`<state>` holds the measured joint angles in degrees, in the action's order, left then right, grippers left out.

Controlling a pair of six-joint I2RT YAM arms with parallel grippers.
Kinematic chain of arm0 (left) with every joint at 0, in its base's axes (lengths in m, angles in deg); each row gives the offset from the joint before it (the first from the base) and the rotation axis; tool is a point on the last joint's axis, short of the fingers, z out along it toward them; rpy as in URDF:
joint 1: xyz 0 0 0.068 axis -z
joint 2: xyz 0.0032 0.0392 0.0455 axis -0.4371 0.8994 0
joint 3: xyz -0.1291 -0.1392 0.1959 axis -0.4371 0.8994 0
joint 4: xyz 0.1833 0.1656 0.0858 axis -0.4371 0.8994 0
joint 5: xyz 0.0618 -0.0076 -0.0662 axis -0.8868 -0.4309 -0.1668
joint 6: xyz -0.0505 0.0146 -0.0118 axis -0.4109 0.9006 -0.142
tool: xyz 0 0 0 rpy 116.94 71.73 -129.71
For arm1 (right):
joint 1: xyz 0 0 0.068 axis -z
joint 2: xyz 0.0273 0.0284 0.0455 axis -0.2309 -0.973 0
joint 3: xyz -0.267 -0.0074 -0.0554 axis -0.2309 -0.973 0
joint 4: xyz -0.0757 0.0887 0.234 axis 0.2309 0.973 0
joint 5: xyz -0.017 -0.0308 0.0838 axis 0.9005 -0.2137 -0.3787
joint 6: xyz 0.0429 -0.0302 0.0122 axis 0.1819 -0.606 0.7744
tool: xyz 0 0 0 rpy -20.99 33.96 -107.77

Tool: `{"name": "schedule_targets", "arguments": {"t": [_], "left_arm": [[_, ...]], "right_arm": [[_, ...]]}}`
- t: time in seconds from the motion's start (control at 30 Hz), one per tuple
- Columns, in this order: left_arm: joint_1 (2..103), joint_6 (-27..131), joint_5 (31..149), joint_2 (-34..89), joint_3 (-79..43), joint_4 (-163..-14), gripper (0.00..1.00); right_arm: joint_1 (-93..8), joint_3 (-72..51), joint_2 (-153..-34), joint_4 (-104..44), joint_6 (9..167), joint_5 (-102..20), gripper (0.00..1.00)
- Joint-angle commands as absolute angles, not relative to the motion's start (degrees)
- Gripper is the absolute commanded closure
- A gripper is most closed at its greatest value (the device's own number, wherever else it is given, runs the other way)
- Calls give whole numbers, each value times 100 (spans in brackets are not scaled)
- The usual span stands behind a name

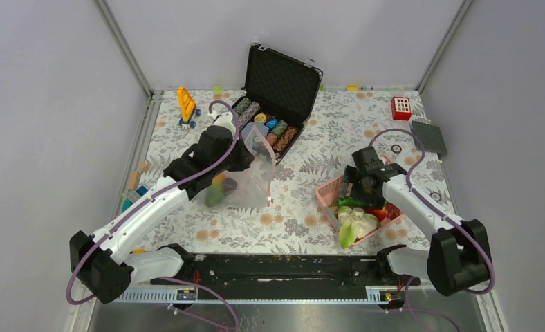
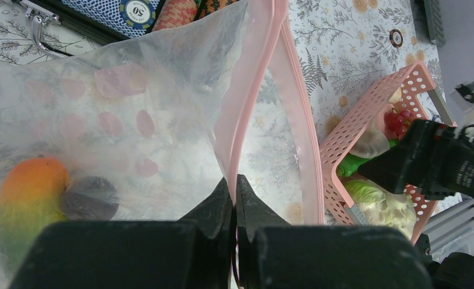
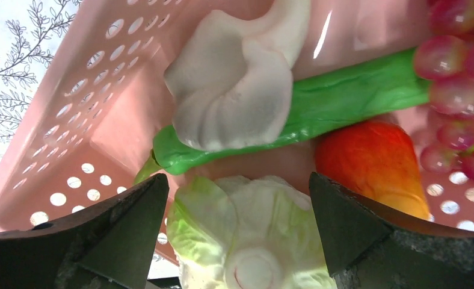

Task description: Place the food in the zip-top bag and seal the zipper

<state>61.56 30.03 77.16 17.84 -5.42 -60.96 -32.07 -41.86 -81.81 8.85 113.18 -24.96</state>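
Right jaws wide over pink basket: leafy piece, half-covered green vegetable, cut-off grapes. Left of basket, left jaws pinch zipper; zip-top bag holds mango, blurred dark piece.

one zip-top bag at the left, with two foods inside: one mango and one dark purple piece. one pink basket at the right, showing five foods: one long green vegetable, one white piece, one leafy piece, one red fruit, one grape bunch. one black case far.

Bright even light, soft shadows; wrist foregrounds blurred.
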Motion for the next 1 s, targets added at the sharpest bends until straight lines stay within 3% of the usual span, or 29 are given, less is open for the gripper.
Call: {"name": "schedule_targets", "arguments": {"t": [0.0, 0.27, 0.37, 0.63, 0.8, 0.9, 0.97], "left_arm": [[6134, 3088, 7725, 1793, -561, -6454, 100], [6125, 3086, 7734, 1845, -577, -6466, 100], [6116, 3095, 7751, 1900, -611, -6464, 100], [6116, 3070, 7767, 1860, -542, -6488, 100], [6107, 3076, 7742, 1811, -529, -6499, 100], [6107, 3063, 7759, 1816, -493, -6517, 100], [6107, 3065, 7759, 1828, -510, -6504, 100]], "right_arm": [[-3189, -4224, -8581, 321, 11256, -2920, 6], [-3189, -4391, -9027, -46, 11349, -3076, 13], [-3191, -4414, -9053, -165, 11353, -3150, 24], [-3189, -4395, -8756, 10, 11316, -2909, 65], [-3190, -4387, -8500, 102, 11300, -2716, 83], [-3189, -4366, -8365, 170, 11258, -2548, 87], [-3189, -4311, -8288, 305, 11217, -2453, 84]]}}
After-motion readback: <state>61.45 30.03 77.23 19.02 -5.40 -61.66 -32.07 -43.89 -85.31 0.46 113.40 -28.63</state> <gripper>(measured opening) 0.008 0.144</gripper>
